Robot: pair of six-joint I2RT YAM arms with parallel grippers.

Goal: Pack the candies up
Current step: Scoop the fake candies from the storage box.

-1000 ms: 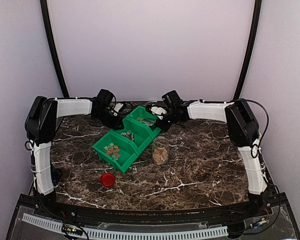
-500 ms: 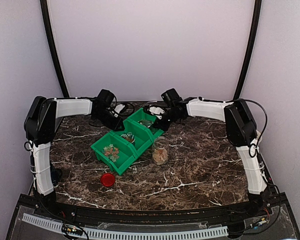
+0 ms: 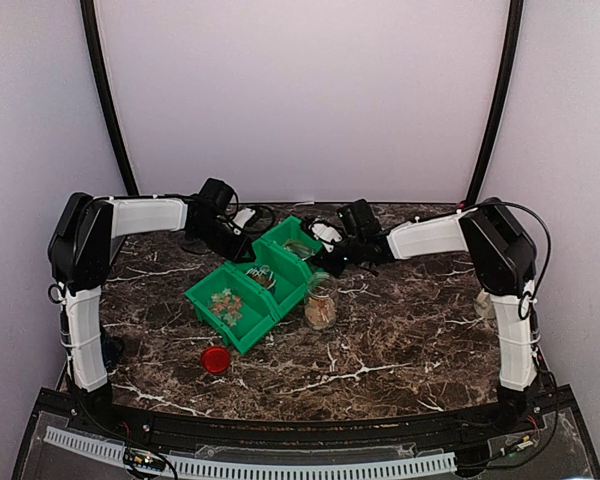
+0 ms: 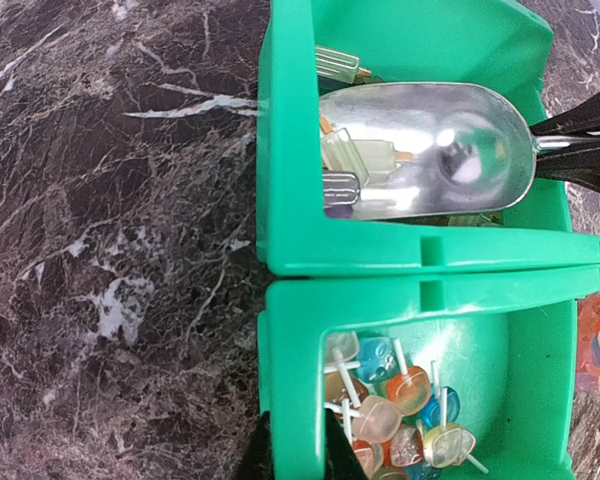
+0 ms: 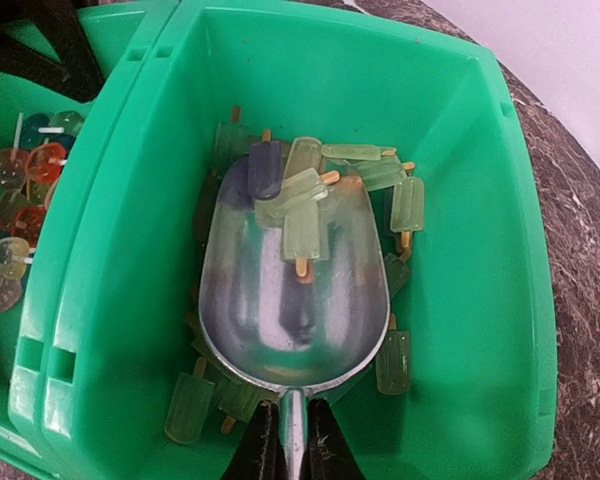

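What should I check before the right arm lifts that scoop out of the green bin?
1. Grip on the scoop: ok, right gripper shut on its handle.
2. Load: ok, a few candies lie at the scoop's front.
3. Hold on the green bins: ok, left gripper clamps a wall.
4. Way into the jar: ok, red lid lies off it on the table.
5. Room in the jar: cannot tell.

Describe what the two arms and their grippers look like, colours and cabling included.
The left arm and right arm match: white ribbed link shells between bulky black joint housings. Thin black cables loop loose beside the joints. The left gripper and right gripper are black, with slim, dark, tapered fingers. No markings are legible.
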